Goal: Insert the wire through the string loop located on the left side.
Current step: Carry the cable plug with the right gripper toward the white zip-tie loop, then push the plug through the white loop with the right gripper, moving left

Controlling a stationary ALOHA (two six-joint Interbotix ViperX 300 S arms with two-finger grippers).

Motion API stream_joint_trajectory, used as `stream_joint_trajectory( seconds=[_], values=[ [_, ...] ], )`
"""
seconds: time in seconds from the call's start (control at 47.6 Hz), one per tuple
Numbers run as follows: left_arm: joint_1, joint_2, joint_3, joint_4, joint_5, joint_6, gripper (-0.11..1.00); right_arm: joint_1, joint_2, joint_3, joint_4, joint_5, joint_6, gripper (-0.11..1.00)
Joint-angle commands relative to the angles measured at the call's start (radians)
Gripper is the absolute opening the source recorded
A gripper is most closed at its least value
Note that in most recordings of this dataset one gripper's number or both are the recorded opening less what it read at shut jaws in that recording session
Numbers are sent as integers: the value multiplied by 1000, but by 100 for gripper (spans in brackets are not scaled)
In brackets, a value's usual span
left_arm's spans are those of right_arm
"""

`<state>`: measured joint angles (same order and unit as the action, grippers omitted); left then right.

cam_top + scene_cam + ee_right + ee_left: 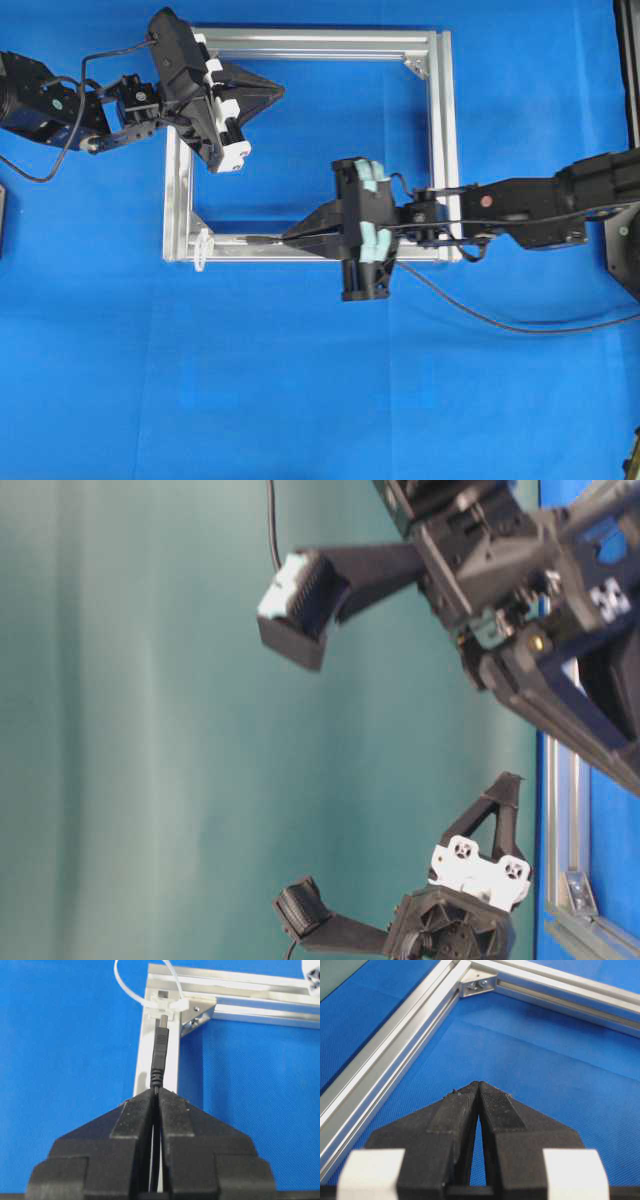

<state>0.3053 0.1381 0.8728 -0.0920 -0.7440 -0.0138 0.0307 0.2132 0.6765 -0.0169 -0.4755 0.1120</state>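
Blue cloth (300,400): right gripper (156,1091) clamps the wire (159,1055), plug tip just short of the string loop (165,997) ahead; left gripper (478,1085) closed, empty.

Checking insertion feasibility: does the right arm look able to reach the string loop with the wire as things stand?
Probably yes. The right claw is shut on the wire, its plug tip pointing at the string loop just ahead on the frame, with nothing between them.

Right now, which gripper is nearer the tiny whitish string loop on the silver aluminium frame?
Right. The right gripper, shut on the black wire, sits just beside the string loop; the left gripper hangs near the frame's opposite bar.
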Motion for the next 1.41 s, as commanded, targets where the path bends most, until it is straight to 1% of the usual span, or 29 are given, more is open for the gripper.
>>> stream_joint_trajectory(
  seconds=[0.0,0.21,0.42,1.386],
  values=[
    [2,-32,-6,2,-5,-2,0,0,3,-48,0,12,-2,0],
    [2,-32,-6,2,-5,-2,0,0,35,-91,0,18,-2,0],
    [2,-32,-6,2,-5,0,0,2,52,-112,0,20,-2,0],
    [6,-32,-6,2,-5,0,0,5,54,-110,0,15,-2,0]
  ],
)
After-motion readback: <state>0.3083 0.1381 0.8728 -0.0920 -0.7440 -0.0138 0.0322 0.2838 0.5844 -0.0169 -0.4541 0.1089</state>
